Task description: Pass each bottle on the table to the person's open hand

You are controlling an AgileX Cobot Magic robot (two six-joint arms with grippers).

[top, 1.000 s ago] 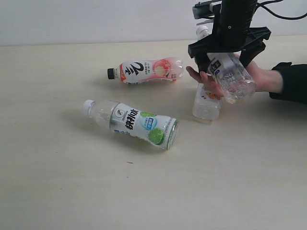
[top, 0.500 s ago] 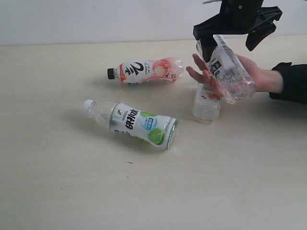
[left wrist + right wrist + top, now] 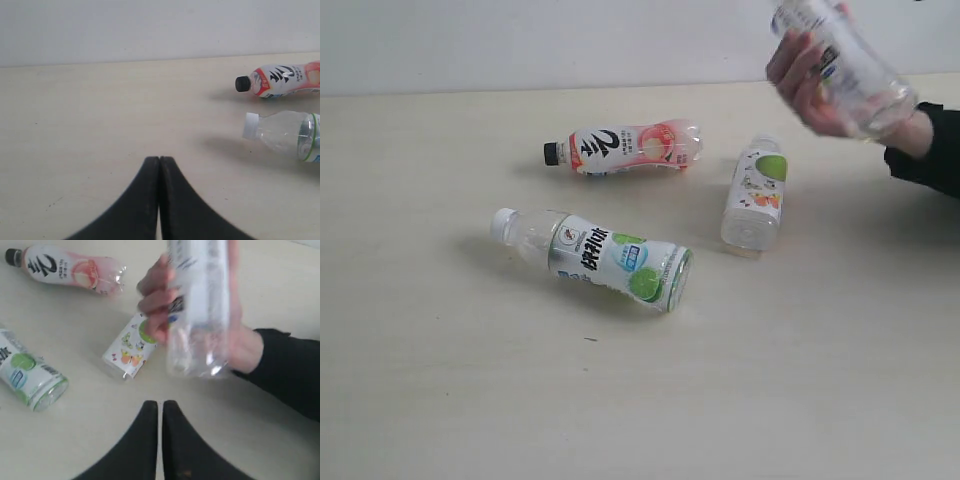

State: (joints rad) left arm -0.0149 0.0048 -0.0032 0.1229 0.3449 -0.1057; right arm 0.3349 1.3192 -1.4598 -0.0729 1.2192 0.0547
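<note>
The person's hand has closed round the white-and-blue bottle and holds it lifted at the far right; the same bottle and hand fill the right wrist view. Three bottles lie on the table: the pink-and-white one with a black cap, the lime-picture one and the green-patch one. My right gripper is shut and empty, raised clear of the hand, out of the exterior view. My left gripper is shut and empty, low over bare table.
A pale wall runs along the table's far edge. The person's black sleeve reaches in from the right. In the left wrist view the black-capped bottle and the white-capped bottle lie off to one side.
My right gripper let go of the white-and-blue bottle, rose out of the exterior view and shut. The hand gripped the bottle and lifted it up and to the right.
</note>
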